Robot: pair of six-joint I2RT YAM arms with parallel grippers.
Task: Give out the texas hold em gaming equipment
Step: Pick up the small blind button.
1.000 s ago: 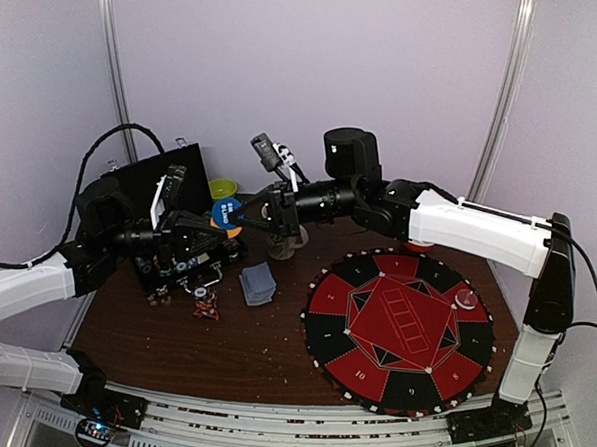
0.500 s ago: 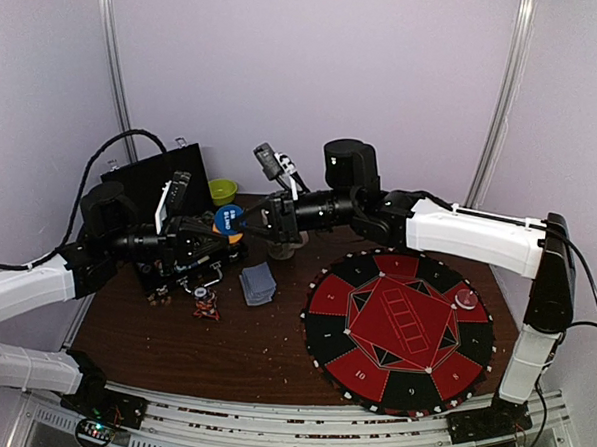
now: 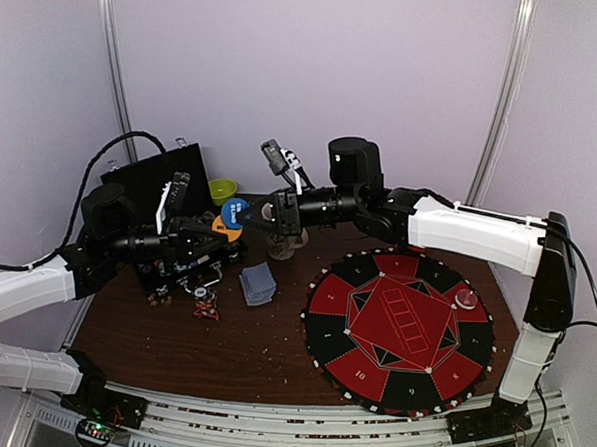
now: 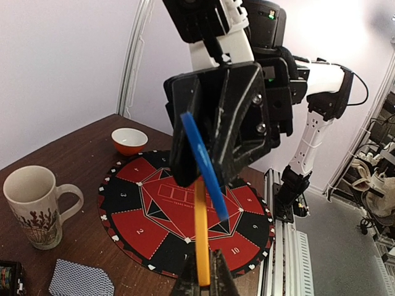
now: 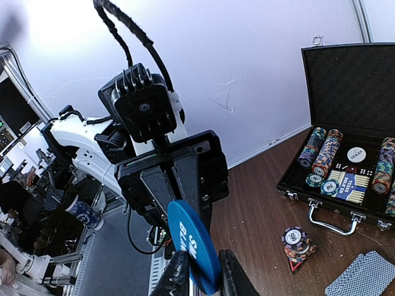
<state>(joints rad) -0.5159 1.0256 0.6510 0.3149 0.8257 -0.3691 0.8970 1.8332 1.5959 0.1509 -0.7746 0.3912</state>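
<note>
The right claw (image 5: pixel 202 272) clamps a blue disc (image 5: pixel 193 245) — just beside it, the left claw (image 4: pixel 203 275) pinches an orange disc (image 4: pixel 201 237) (seen edge-on).

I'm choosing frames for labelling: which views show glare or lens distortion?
Right wrist: the upper left is blown out, but the blue disc is sharp. Left wrist: glare whitens the upper right, the wall post bows, and the orange disc is sharp. Top external: even light, no glare.
</note>
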